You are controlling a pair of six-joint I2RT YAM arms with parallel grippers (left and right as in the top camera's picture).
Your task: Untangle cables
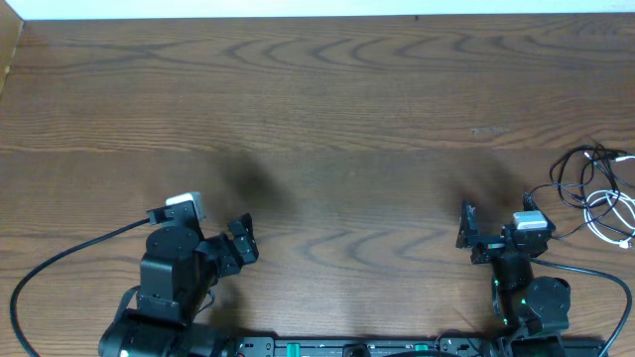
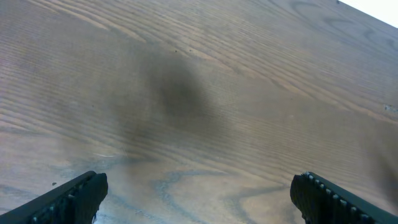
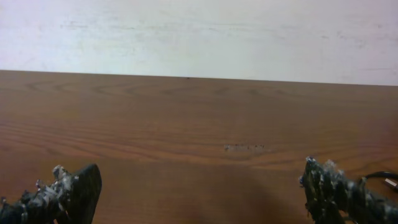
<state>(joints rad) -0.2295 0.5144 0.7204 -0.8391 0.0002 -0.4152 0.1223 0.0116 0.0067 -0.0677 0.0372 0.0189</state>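
A thin black cord [image 1: 580,177] and a thin white cord [image 1: 607,210] lie tangled together at the table's right edge in the overhead view. A bit of the black cord shows at the right edge of the right wrist view [image 3: 380,176]. My right gripper [image 1: 466,226] is open and empty, left of the cords, over bare wood; its fingers show in the right wrist view [image 3: 199,196]. My left gripper [image 1: 241,241] is open and empty at the front left, far from the cords; the left wrist view [image 2: 199,193] shows only wood between its fingers.
The wooden table [image 1: 317,119] runs to a white wall at the back. Thick black arm wires [image 1: 60,258] loop at the front left and front right. A small scuff mark [image 3: 245,147] is on the wood ahead of the right gripper.
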